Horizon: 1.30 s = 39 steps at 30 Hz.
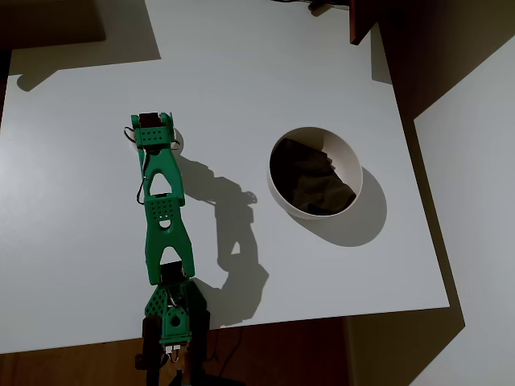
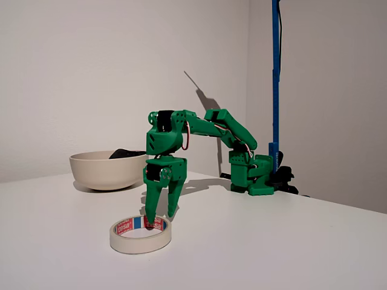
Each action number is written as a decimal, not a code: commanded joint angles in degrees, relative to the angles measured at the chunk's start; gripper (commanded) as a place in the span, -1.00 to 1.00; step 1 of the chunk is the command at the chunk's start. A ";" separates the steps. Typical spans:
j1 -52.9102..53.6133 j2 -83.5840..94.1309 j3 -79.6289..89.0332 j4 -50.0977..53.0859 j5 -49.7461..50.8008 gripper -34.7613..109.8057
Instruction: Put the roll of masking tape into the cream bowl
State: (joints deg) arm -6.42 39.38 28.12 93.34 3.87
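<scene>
The green arm (image 2: 199, 130) reaches out from its base near the desk's (image 1: 241, 72) front edge in the overhead view, and its hand (image 2: 162, 215) points straight down over the roll of masking tape (image 2: 140, 234). In the fixed view the two fingers stand a little apart, tips down at the far rim of the ring, one of them seemingly dipping inside the hole. I cannot tell whether they touch the tape; nothing is lifted. The roll lies flat on the white desk, its reddish label showing inside the core.

The cream bowl (image 1: 315, 172) sits well apart to the right of the arm in the overhead view, upright, with something dark (image 1: 310, 178) lying in it. Bare desk lies between tape and bowl. The bowl is nearer the desk's right edge than the arm is. A blue pole (image 2: 276, 78) rises behind the arm's base.
</scene>
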 commanded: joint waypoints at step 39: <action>-1.58 12.22 -3.78 2.29 0.44 -0.63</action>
State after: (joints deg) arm -6.42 37.27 26.72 93.69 4.04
